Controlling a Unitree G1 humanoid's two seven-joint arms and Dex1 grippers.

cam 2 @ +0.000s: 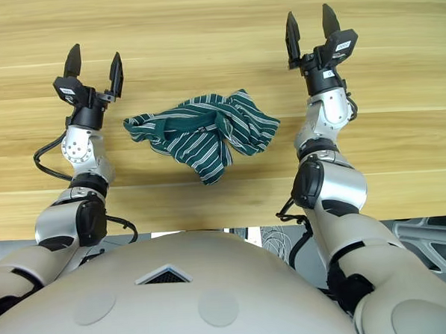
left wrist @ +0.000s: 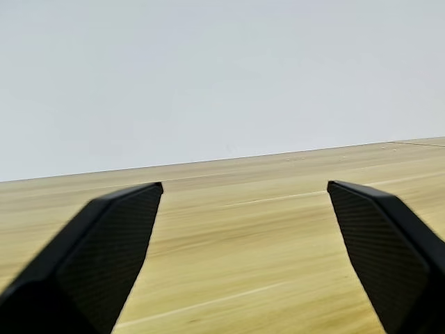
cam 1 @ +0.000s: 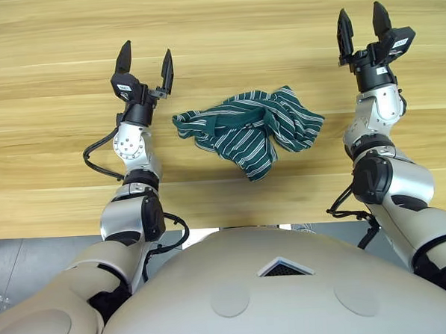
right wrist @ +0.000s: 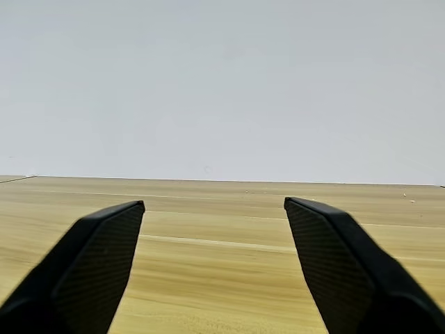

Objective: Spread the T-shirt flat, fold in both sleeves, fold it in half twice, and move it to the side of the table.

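A green T-shirt (cam 1: 249, 128) with thin white stripes lies crumpled in a heap on the wooden table (cam 1: 216, 33), between my two arms. My left gripper (cam 1: 144, 60) stands open just left of the heap, a short way beyond its left edge, with nothing between its fingers. My right gripper (cam 1: 363, 21) is open too, well to the right of the shirt and farther out over the table. In the left wrist view the black fingertips (left wrist: 104, 257) frame bare wood; the right wrist view shows its fingertips (right wrist: 97, 268) the same way.
The table's near edge (cam 1: 54, 234) runs just in front of my body, with grey floor below it. Bare wood stretches beyond the shirt and to both sides. A pale wall (right wrist: 222, 83) rises past the far edge.
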